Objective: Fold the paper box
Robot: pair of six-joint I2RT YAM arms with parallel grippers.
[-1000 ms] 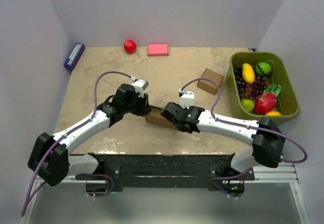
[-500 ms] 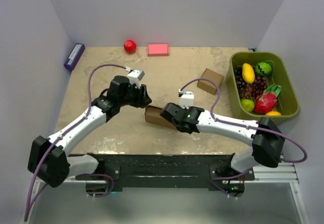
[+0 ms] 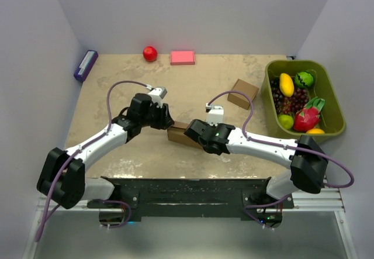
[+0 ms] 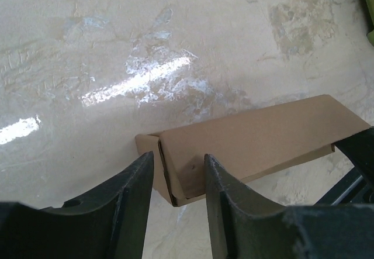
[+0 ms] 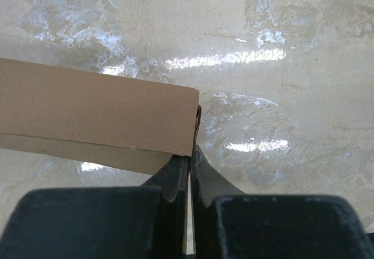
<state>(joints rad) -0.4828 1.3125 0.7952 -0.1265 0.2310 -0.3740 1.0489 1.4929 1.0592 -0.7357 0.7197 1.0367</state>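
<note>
The paper box lies at the table's middle as a low oblong brown cardboard box. The left wrist view shows its near end, where a side flap stands slightly apart from the body. My left gripper is open, with its jaws straddling that end corner; I cannot tell whether they touch it. In the top view the left gripper sits at the box's left end. My right gripper is shut on the thin end wall at the opposite end of the box. Seen from the top camera, the right gripper covers that end.
A smaller squarish brown box sits to the right rear. A green basket of fruit stands at the right edge. A red ball, a pink block and a purple object lie along the back.
My left gripper drew back up and away from the box's left end, then came back to it with wider jaws. The right arm and the box stayed put.
</note>
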